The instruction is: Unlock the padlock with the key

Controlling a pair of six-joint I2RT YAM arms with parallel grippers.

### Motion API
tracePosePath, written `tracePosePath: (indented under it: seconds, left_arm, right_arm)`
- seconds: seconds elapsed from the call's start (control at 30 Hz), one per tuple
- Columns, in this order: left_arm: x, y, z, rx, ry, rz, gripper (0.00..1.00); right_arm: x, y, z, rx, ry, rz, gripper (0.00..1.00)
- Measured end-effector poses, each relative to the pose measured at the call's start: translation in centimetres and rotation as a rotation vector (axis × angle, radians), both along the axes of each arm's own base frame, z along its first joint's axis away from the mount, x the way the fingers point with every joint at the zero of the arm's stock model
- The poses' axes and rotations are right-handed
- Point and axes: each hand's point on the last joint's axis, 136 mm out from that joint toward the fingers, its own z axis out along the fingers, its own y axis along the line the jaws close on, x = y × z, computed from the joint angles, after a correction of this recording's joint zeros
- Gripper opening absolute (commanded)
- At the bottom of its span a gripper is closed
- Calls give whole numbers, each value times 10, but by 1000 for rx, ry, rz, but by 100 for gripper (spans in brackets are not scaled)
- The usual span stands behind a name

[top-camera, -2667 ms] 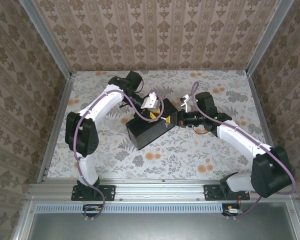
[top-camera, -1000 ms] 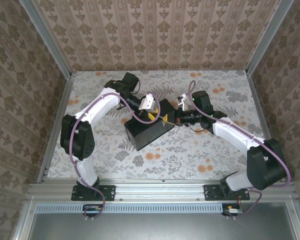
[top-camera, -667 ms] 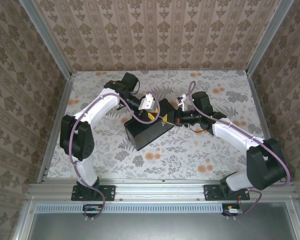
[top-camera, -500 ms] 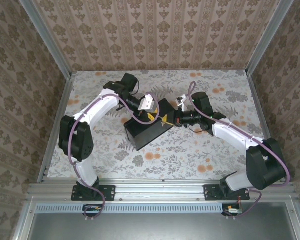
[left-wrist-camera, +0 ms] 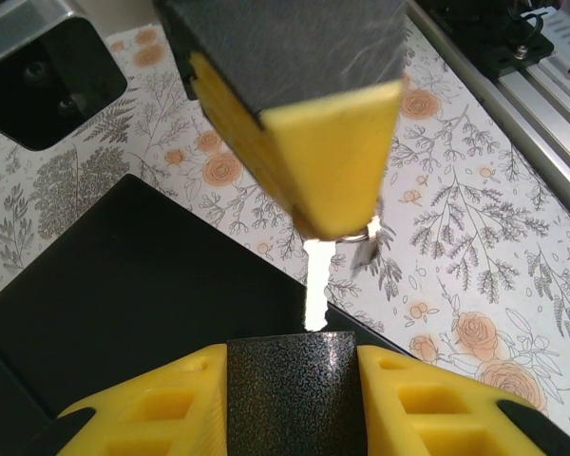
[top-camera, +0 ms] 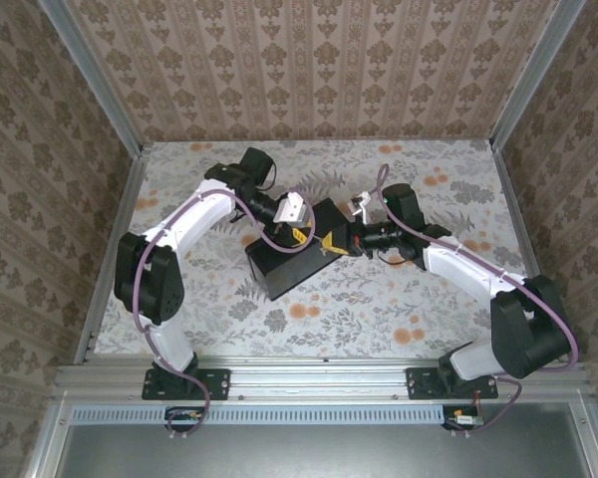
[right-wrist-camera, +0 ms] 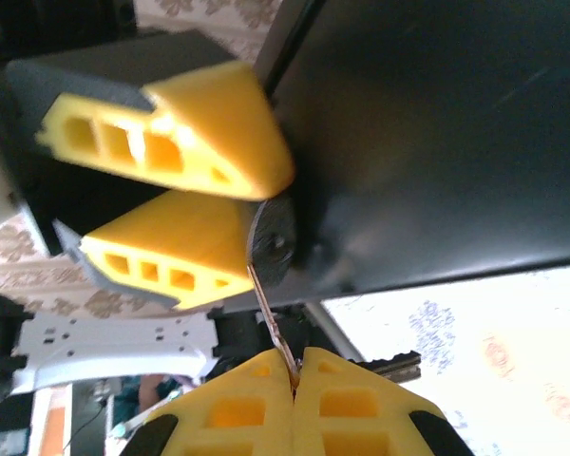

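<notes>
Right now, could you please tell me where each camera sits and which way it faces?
Top external: high behind the robot, looking down on the table; left arm and right arm show.
Left wrist: on the left arm, facing the black box; left gripper at bottom.
Right wrist: on the right arm, facing the padlock; right gripper at bottom.
Shared: both wrist views show the key.

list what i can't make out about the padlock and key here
- Right wrist: whether the key tip is inside the padlock keyhole, because it is blurred and dim there. The shackle is hidden behind the left gripper.
- Top external: padlock and key are too small to see, and covered where the left gripper and right gripper meet over the black box.
- Left wrist: the key blade is washed out by glare, so its tip cannot be traced.
</notes>
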Motion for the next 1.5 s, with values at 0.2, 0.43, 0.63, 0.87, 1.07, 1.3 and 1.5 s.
tracePosePath:
  seconds: [0.2,0.43,0.63,0.87,1.07,1.3,1.5]
  left_arm:
    - [0,1,0,-3,-12,-2,34]
    - [2,2,1,-8,-14,1,33]
    - [1,2,1,-12,-13,-3,33]
    - [0,2,1,-13,-12,-4,33]
    - [0,2,1,-14,-12,-5,33]
    - [0,1,1,-15,-16,-10,33]
    - [-1,1,1,-16,-18,-12,33]
  right_arm:
    - [-13,1,12,38,10,50,2]
    - [-14,-15,9,20,44,25,1]
    - [-12,-17,7,25,46,15,1]
    - [-8,-15,-1,24,59,21,1]
    - [-7,-14,-12,9,91,23,1]
    - [-5,-13,-9,12,81,25,1]
    - [0,-9,-2,19,59,32,1]
